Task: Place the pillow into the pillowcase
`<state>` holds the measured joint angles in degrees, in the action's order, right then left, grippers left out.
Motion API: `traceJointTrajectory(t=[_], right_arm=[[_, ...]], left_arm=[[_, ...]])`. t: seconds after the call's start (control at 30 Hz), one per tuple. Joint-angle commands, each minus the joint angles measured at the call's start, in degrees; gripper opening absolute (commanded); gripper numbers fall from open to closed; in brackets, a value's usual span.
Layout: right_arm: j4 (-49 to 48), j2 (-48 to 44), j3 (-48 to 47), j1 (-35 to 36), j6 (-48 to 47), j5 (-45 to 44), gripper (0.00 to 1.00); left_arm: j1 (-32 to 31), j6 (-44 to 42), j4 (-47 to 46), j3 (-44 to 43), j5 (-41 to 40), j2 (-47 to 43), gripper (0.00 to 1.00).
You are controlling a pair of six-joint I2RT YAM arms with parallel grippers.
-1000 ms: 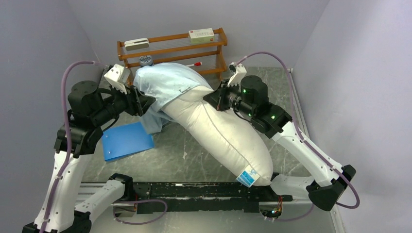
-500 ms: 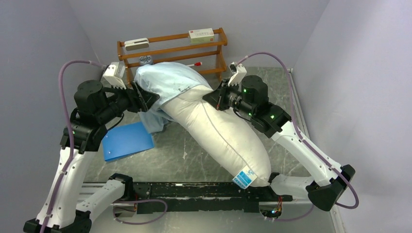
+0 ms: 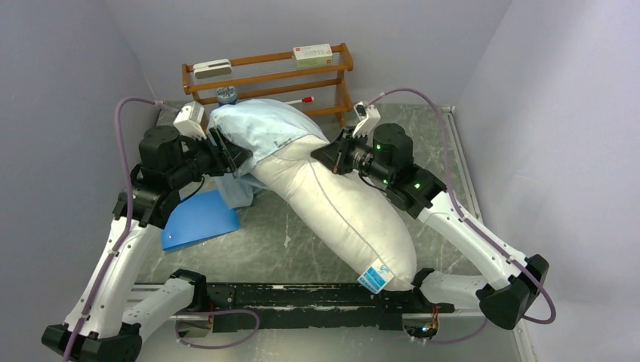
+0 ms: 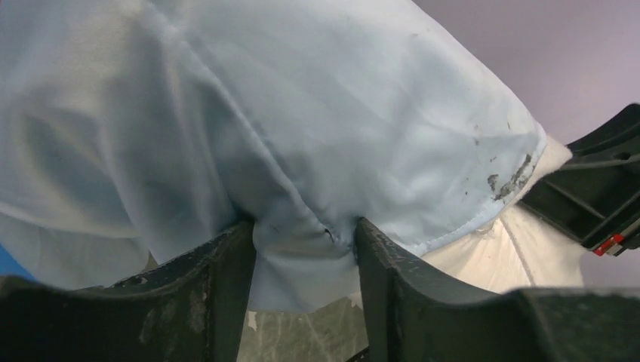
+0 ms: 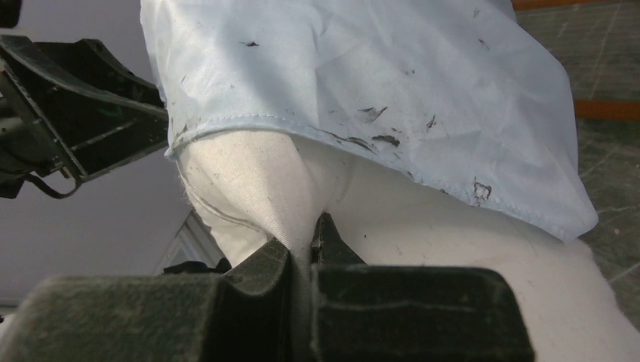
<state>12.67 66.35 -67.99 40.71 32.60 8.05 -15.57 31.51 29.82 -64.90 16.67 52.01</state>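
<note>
— What has the left claw (image 4: 306, 260) got?
— It is closing on a bunched fold of the pillowcase (image 4: 302, 113). The light-blue cloth fills the gap between its two fingers (image 4: 219, 294) and billows out above and ahead of them.
— And the right claw (image 5: 302, 253)?
— Pinched tight on a ridge of the pillow (image 5: 256, 173), with white fabric squeezed flat between its jaws. The pillowcase's stitched hem runs just ahead of it, and beyond the hem the sack covers the pillow's far end.
— So how much of the pillow is inside?
— Only that far end. The rest lies bare behind the right claw, slanting back to the near edge of the table (image 3: 302, 241).
— Anything else close by?
— A flat bright-blue sheet (image 3: 198, 220) lies on the table under the left claw. A wooden rack (image 3: 268, 75) stands beyond both claws, against the back wall.
</note>
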Motion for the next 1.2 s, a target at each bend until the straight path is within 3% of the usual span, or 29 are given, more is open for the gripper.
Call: traceJointTrajectory(t=[0.0, 0.1, 0.13, 0.17, 0.53, 0.63, 0.8, 1.03, 1.17], right_arm=[[-12.35, -2.62, 0.7, -0.68, 2.96, -0.51, 0.0], [-14.37, -2.99, 2.01, -0.64, 3.58, -0.81, 0.0], [-14.99, -3.24, 2.56, -0.65, 3.91, -1.34, 0.0], [-15.83, -3.63, 3.24, -0.64, 4.22, -2.26, 0.0], [-26.27, -3.51, 5.58, -0.63, 8.36, -13.18, 0.0], [-28.13, -3.35, 6.29, -0.66, 9.28, -15.19, 0.0], [-31.58, -3.2, 8.6, -0.65, 12.55, -19.61, 0.0], [-34.29, -0.89, 6.06, -0.64, 15.57, -23.32, 0.0], [-35.7, -1.27, 6.34, -0.63, 17.53, -25.46, 0.0]], left_arm=[[-1.92, 2.26, -3.95, 0.44, 0.1, 0.35, 0.48], [-3.66, 2.63, -4.01, -0.3, -0.54, 0.16, 0.16], [-4.21, 2.74, -3.92, -0.63, -0.73, -0.07, 0.07], [-4.74, 2.95, -3.76, -1.0, -0.75, -0.33, 0.05], [-11.97, 5.69, -3.57, -9.31, 5.07, 1.88, 0.1], [-12.74, 7.03, -5.76, -8.23, 7.56, 1.48, 0.05], [-15.87, 9.41, -12.08, -5.01, 13.14, 2.94, 0.05], [-27.43, 6.09, -15.9, -8.76, 17.1, 9.92, 0.05], [-36.58, 2.66, -16.18, -10.0, 14.59, 13.14, 0.05]])
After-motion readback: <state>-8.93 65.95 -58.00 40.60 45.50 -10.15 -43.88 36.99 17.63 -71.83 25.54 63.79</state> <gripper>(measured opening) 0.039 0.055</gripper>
